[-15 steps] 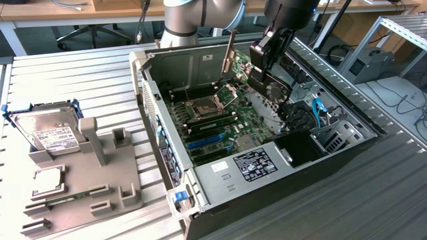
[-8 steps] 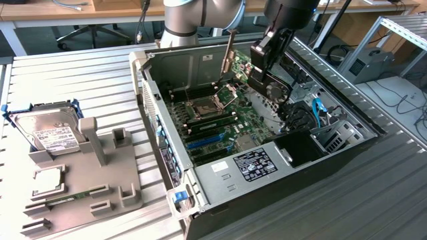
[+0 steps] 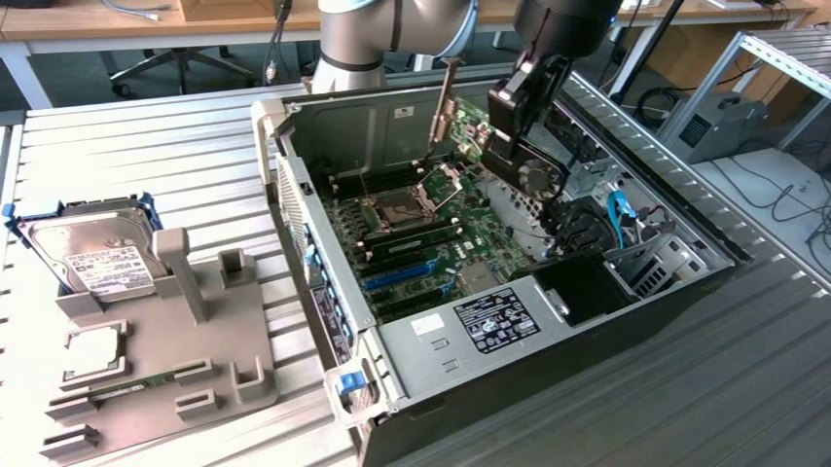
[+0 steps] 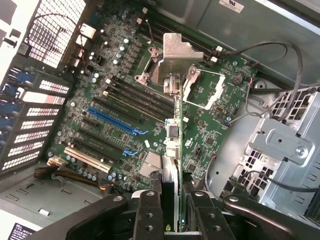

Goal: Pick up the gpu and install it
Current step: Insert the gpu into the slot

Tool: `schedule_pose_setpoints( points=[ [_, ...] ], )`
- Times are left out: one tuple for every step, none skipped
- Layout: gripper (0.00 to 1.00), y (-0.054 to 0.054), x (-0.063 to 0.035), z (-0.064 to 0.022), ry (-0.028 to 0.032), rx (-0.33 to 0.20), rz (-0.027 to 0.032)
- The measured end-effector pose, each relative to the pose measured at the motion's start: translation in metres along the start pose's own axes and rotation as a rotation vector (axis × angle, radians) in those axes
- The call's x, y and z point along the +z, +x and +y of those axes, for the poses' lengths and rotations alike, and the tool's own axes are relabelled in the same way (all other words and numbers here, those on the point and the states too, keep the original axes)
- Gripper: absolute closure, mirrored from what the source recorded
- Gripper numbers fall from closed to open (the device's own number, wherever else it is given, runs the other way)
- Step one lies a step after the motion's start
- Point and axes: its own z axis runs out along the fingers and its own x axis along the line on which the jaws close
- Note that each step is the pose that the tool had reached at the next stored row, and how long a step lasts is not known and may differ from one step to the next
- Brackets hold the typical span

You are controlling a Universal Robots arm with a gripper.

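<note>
Gripping the gpu (image 3: 474,134) by its upper edge, the pincer (image 3: 516,131) is clenched on the card and holds it over the open computer case (image 3: 325,126), which lies on its side on the slatted metal bench (image 3: 143,146). In the exterior view the card hangs on edge, with its silver end bracket (image 3: 445,105) towards the far wall of the case and its round fan (image 3: 536,175) facing the exterior camera. It is raised clear of the motherboard (image 3: 429,243) and sits in no slot. From the wrist view the gpu (image 4: 172,135) is seen edge-on as a thin strip running away from the pincer (image 4: 175,210), whose two black fingers (image 4: 150,215) press on either face of it. The bracket (image 4: 176,55) is at the far end, over the area of the processor socket (image 4: 202,87). The motherboard (image 4: 120,90) spreads out beneath, and its long blue expansion slot (image 4: 112,120) lies to one side of the card, apart from it. A silver drive cage (image 4: 280,145) stands on the card's other side. At the exterior view's left, well apart from the case, a grey parts holder (image 3: 169,341) rests on the bench. A silver hard drive (image 3: 93,255) with a white label leans in a blue-edged bracket at the holder's far end, and a narrow green memory stick (image 3: 130,382) lies in a groove near its front.
</note>
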Motion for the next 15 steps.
schedule_pose_setpoints(
  points=[
    [0.74,0.0,0.0,0.0,-0.0001,-0.002,0.0],
    [0.74,0.0,0.0,0.0,-0.0002,-0.004,0.0001],
    [0.74,0.0,0.0,0.0,-0.0002,-0.006,0.0002],
    [0.74,0.0,0.0,0.0,-0.0002,-0.008,0.0003],
    [0.74,0.0,0.0,0.0,-0.0003,-0.011,0.0003],
    [0.74,0.0,0.0,0.0,-0.0003,-0.013,0.0004],
    [0.74,0.0,0.0,0.0,-0.0004,-0.016,0.0004],
    [0.74,0.0,0.0,0.0,-0.0004,-0.018,0.0005],
    [0.74,0.0,0.0,0.0,-0.0006,-0.021,0.0006],
    [0.74,0.0,0.0,0.0,-0.0006,-0.023,0.0006],
    [0.74,0.0,0.0,0.0,-0.0007,-0.026,0.0007],
    [0.74,0.0,0.0,0.0,-0.0007,-0.029,0.0008],
    [0.74,0.0,0.0,0.0,-0.0008,-0.032,0.0008],
    [0.74,0.0,0.0,0.0,-0.0009,-0.035,0.0009],
    [0.74,0.0,0.0,0.0,-0.0009,-0.038,0.001]
  ],
)
